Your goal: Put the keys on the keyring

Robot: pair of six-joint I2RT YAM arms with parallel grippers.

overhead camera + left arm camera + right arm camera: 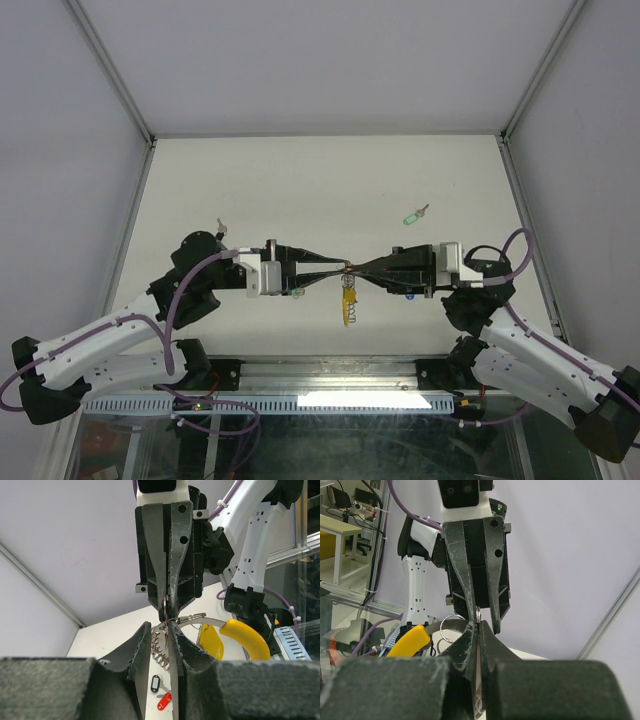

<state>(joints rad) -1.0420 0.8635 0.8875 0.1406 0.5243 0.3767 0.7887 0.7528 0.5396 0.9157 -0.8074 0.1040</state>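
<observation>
- I am keeping the right gripper (478, 628) clenched on a thin metal edge at the top of the keyring (240, 632), so the ring is hanging in the air where the other arm can reach it.
- I am holding the left gripper (159, 630) tip to tip against the right one. Its jaws are standing narrow on either side of the ring's coiled part, and I cannot tell whether they are pinching it.
- The two arms are meeting nose to nose over the middle of the table (300, 180), probably so one can steady the ring while the other works the coil open.
- The ring's yellow segment is dangling below the meeting point, clear of the table.
- A green key (413, 216) is lying well apart, beyond the right gripper.
- A black key (155, 684) and a red key (164, 701) are lying side by side on the table beneath the grippers.
- I am judging that these three are waiting to be threaded.
</observation>
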